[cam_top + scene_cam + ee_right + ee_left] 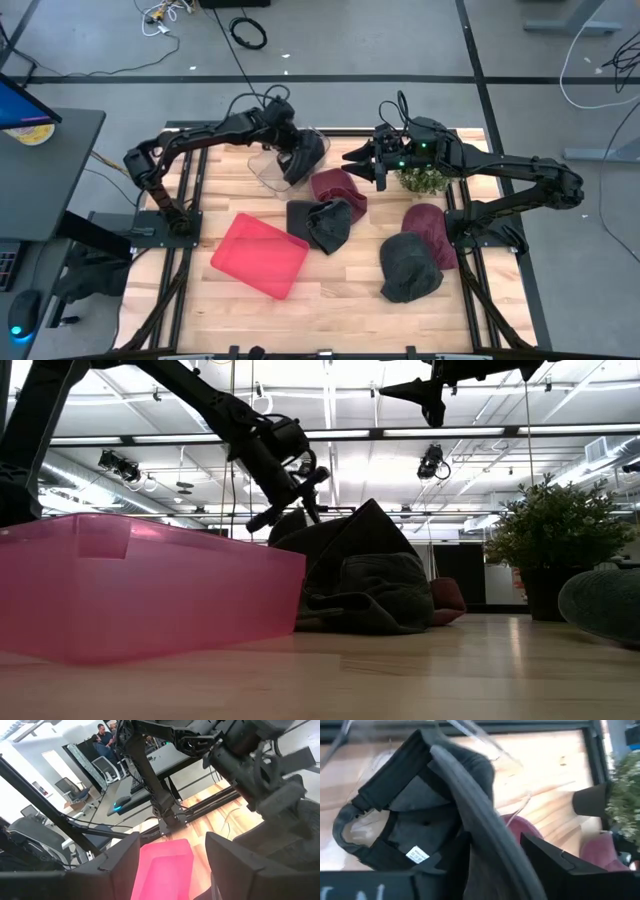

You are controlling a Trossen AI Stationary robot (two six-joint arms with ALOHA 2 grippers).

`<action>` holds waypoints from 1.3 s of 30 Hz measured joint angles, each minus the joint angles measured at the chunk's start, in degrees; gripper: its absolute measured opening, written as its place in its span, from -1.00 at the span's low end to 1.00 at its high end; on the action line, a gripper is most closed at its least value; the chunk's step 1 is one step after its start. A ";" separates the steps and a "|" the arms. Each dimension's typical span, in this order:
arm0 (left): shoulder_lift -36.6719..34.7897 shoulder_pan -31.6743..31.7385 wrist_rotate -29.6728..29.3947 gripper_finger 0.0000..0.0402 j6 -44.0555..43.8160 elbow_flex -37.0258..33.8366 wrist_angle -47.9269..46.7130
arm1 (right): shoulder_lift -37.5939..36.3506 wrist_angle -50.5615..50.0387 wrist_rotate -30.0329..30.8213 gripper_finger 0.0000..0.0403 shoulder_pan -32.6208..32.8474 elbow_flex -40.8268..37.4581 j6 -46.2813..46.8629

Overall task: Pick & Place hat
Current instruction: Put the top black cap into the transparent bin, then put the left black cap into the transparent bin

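Left pincer (303, 152) holds a dark grey hat (306, 155) clamped between its fingers, raised above the far side of the desk (340, 290), apparently over a clear container (262, 168). Right pincer (362, 160), fingers spread wide and holding nothing, hovers beside it above a maroon hat (338, 190). A pink bin (260, 255) lies nearer.

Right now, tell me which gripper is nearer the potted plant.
Right. The right gripper hovers open just beside the potted plant, toward the table's middle. The left gripper is farther off, shut on a dark hat over the clear container.
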 joint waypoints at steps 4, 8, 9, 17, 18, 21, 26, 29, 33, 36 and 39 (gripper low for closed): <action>-0.57 0.68 3.23 0.00 2.09 0.09 -1.19 | 0.00 0.00 -0.01 0.21 0.02 0.00 0.00; -1.29 0.86 2.76 0.05 3.51 0.07 -5.15 | 0.00 0.00 -0.01 0.24 0.02 -0.02 0.00; -1.66 0.86 1.87 0.05 4.46 0.07 -5.91 | 0.00 -0.02 -0.01 0.25 0.01 -0.01 0.01; -8.74 2.04 -1.09 0.04 8.55 0.07 -6.85 | 0.00 -1.42 -0.07 0.25 -0.14 -0.02 0.47; -10.04 2.23 -1.36 0.04 9.11 0.07 -6.73 | 0.00 -1.36 -0.33 0.25 -0.23 -0.02 0.67; -14.50 2.63 -2.06 0.04 10.82 0.07 -6.16 | 0.00 -1.33 -2.05 0.25 -0.89 0.00 1.54; -22.16 2.62 -3.12 0.04 14.12 0.07 -4.45 | -1.30 -1.64 -5.84 0.25 -3.22 0.00 3.11; -25.87 1.16 -2.99 0.04 16.49 0.07 -2.87 | -3.18 -3.98 -6.63 0.25 -5.29 0.20 3.48; -29.25 -1.76 -3.27 0.04 19.81 0.07 -2.57 | -5.16 -11.49 -6.64 0.25 -8.26 2.83 2.50; -30.63 -4.54 -3.43 0.04 23.12 0.07 -2.02 | -5.53 -20.41 -6.36 0.25 -10.23 7.39 0.01; -31.24 -7.50 -3.33 0.04 26.89 0.07 -1.05 | -5.40 -30.41 -4.40 0.25 -11.01 13.47 -3.07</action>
